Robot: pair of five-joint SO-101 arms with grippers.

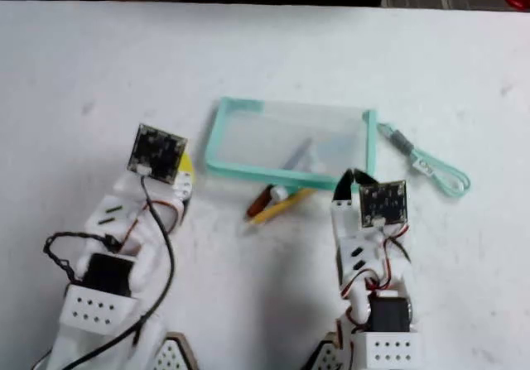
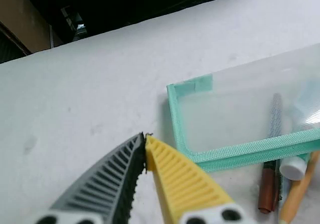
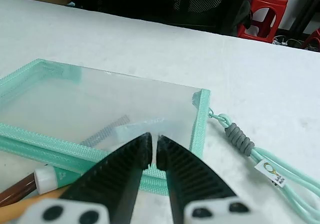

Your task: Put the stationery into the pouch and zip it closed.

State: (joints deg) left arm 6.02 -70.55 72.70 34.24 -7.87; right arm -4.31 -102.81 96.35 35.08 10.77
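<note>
A translucent pouch [image 1: 290, 136] with teal edging lies flat mid-table, a grey pen inside it. From its near edge stick out a brown pen, a green tube with a white cap and a yellow pencil [image 1: 286, 207]. My left gripper [image 1: 185, 168], one finger grey and one yellow, is shut and empty on the table beside the pouch's left corner [image 2: 190, 88]; its tips [image 2: 145, 137] meet just short of that corner. My right gripper [image 3: 153, 140], black-fingered, hangs shut over the pouch's near zipper edge [image 3: 60, 149] close to the right corner, holding nothing I can see.
A teal wrist strap [image 1: 426, 167] with a grey knot [image 3: 238, 137] trails from the pouch's right corner across the table. The brown pen [image 2: 268, 189] and yellow pencil [image 2: 299, 190] lie between the two arms. A red stool [image 3: 267, 6] stands beyond the far table edge.
</note>
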